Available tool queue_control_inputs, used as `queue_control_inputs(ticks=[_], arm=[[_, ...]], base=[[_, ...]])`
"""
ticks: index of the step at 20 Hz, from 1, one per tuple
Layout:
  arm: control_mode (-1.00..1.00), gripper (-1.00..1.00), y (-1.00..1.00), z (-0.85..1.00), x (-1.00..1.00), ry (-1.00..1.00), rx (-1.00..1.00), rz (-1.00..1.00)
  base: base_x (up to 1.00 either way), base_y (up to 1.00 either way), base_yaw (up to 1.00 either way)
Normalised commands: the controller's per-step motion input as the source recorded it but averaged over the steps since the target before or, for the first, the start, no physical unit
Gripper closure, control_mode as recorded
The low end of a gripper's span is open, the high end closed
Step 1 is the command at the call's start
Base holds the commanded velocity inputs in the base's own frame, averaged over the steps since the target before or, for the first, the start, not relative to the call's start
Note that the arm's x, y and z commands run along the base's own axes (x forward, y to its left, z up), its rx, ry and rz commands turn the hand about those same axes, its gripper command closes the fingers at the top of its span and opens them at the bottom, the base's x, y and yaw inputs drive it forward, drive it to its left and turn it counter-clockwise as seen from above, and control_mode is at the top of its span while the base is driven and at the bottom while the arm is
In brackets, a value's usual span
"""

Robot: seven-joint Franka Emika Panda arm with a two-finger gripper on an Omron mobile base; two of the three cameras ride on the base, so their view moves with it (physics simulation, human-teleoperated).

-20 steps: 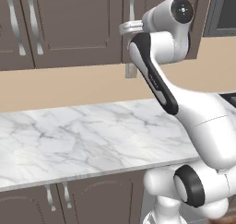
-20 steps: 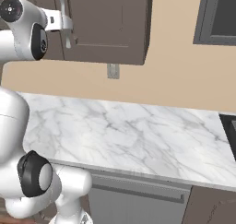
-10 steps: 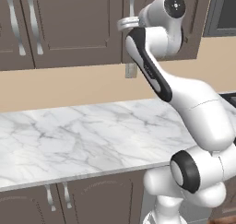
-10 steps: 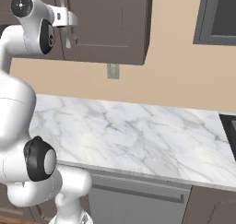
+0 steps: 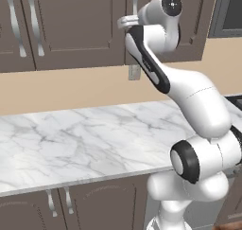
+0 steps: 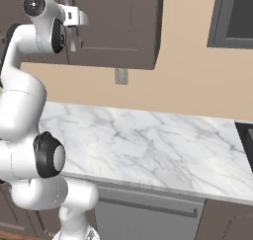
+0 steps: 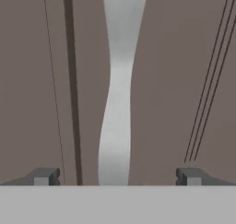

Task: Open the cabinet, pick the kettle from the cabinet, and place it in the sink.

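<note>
One end effector spread wide, now nearer the cabinet handle, door still closed

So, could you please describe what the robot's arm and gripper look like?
The arm is glossy white, built of rounded, tubular segments, with dark grey bands and round dark caps at its joints. A black strip runs along its upper link. The gripper ends in two small, blocky dark grey fingertips. No cables show.
</note>
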Motion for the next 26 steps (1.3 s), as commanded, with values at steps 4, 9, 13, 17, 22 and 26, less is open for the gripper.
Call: queue_control_inputs(ticks=[4, 9, 13, 17, 22, 26], arm=[[-1.00, -1.00, 0.01, -0.05, 0.38, 0.00, 0.00, 0.00], [-1.00, -1.00, 0.06, -0.14, 0.33, 0.05, 0.03, 0.00], [-1.00, 1.00, 0.11, -0.17, 0.34, 0.04, 0.03, 0.00], [-1.00, 1.00, 0.13, -0.17, 0.31, 0.05, 0.02, 0.00], [-1.00, 1.00, 0.18, -0.26, 0.09, 0.01, 0.00, 0.00], [-1.00, 1.00, 0.29, -0.30, 0.02, 0.00, 0.01, 0.00]], base=[[0.00, 0.00, 0.00], [0.00, 0.00, 0.00], [0.00, 0.00, 0.00], [0.00, 0.00, 0.00], [0.00, 0.00, 0.00], [0.00, 0.00, 0.00]])
